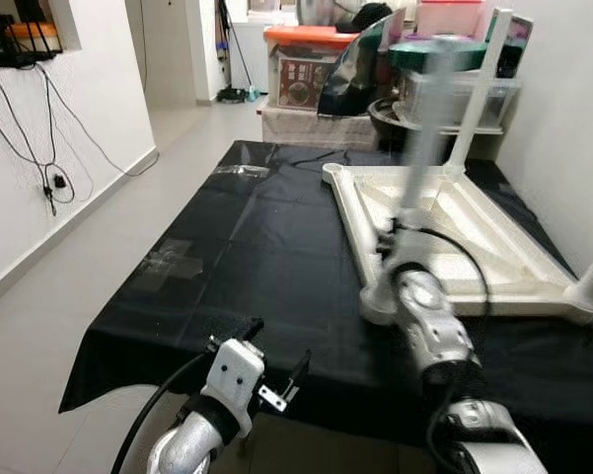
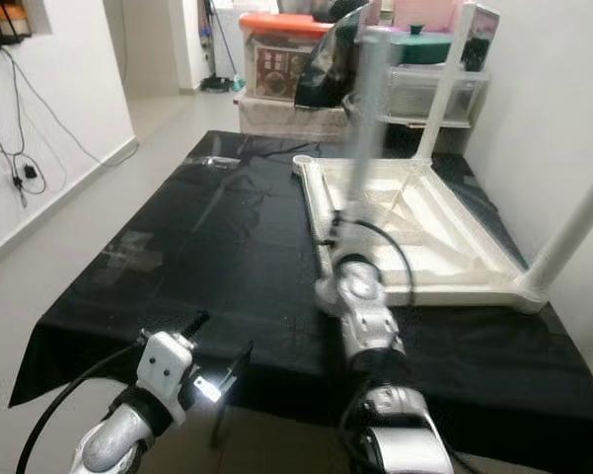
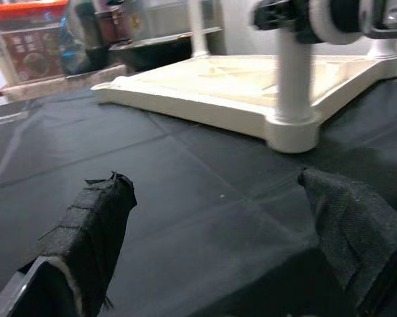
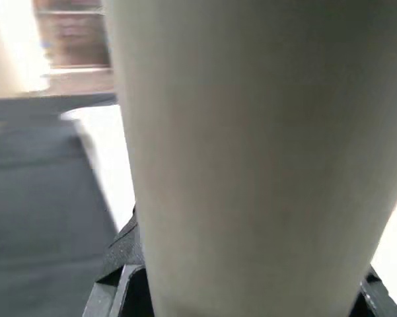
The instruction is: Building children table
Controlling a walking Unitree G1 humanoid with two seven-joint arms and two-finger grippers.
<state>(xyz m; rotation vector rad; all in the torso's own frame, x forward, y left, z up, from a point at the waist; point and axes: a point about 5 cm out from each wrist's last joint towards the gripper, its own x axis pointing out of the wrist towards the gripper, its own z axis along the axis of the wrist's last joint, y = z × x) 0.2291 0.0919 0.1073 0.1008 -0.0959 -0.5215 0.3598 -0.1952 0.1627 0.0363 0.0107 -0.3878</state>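
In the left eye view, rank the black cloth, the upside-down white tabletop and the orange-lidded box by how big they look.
1. The black cloth covers the most picture.
2. The white tabletop, lying upside down on it, is next.
3. The orange-lidded box looks smallest, though it stands farthest back, so its true size is unsure.

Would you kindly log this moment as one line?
right end effector: shut on blurred white table leg at near corner socket | upturned white tabletop on black cloth | left end effector: open, idle
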